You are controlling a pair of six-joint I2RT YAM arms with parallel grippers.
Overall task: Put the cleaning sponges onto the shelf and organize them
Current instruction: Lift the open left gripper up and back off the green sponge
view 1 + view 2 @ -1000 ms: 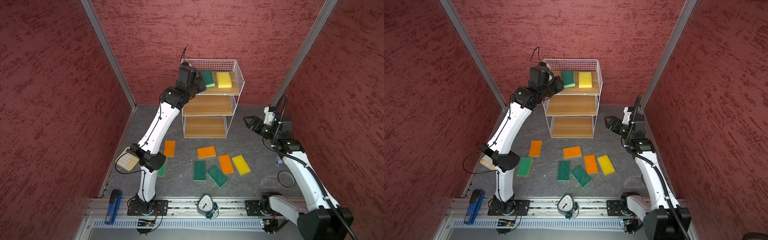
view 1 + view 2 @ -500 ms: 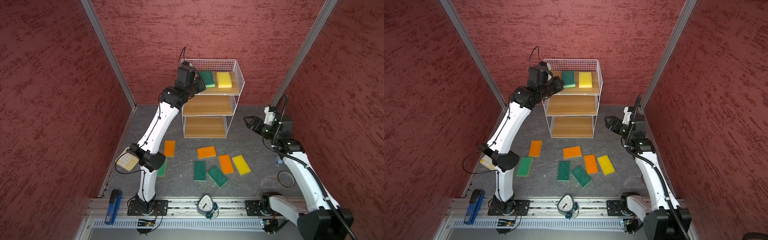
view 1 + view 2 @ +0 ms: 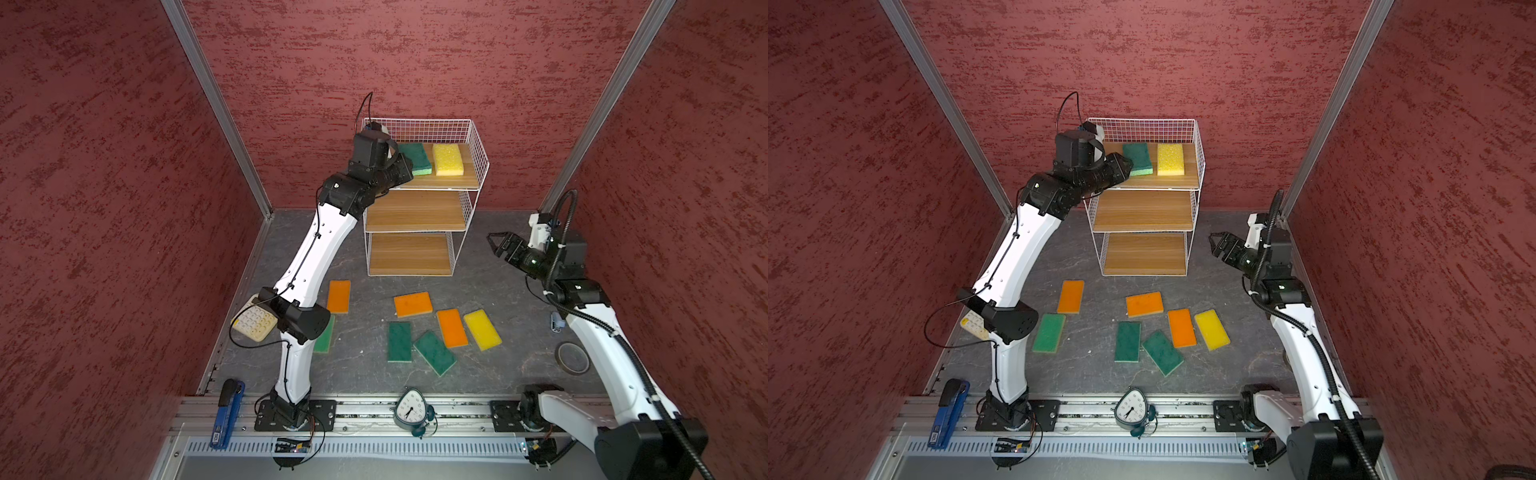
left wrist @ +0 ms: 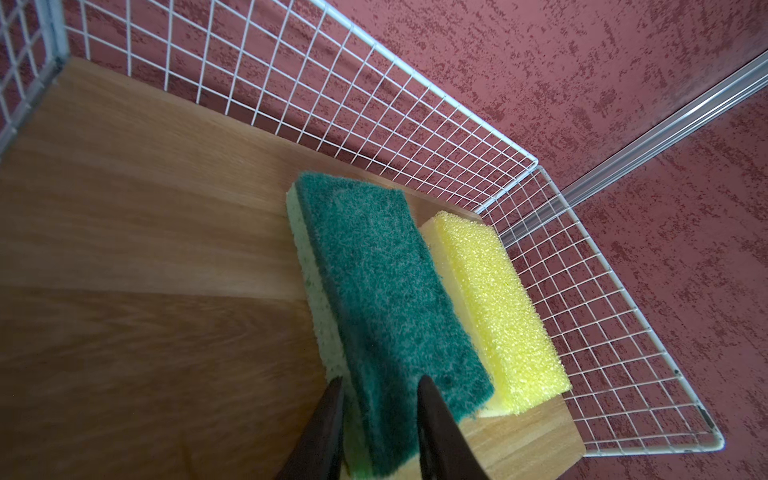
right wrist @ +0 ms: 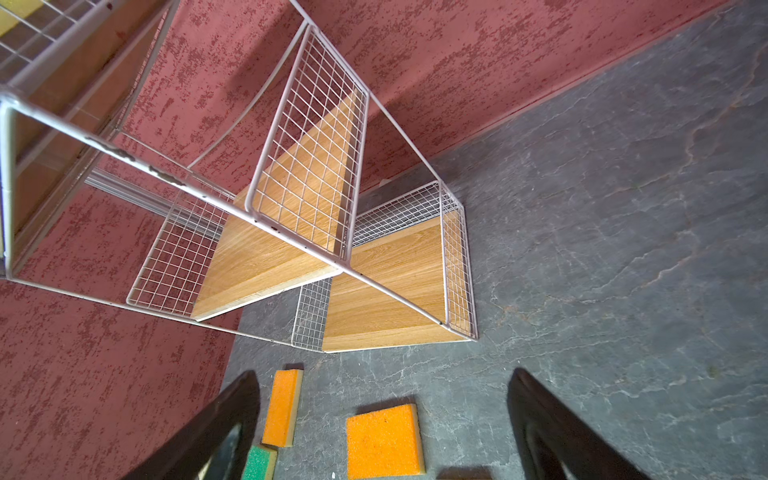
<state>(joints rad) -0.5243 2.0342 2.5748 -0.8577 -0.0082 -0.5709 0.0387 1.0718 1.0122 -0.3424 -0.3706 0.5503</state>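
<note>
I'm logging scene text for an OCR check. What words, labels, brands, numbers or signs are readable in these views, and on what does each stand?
Nothing can be read with confidence.
White-faced black alarm clock: dial numerals present, too small to read.
Blue stapler: white sticker near one end, too blurred to read.
Cream calculator: key markings not legible.

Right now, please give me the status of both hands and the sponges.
Left hand over green sponge end on shelf top board, grip unclear. Right hand open, empty. Yellow sponge alongside; seven sponges on floor. Nothing blocking the shelf.
</note>
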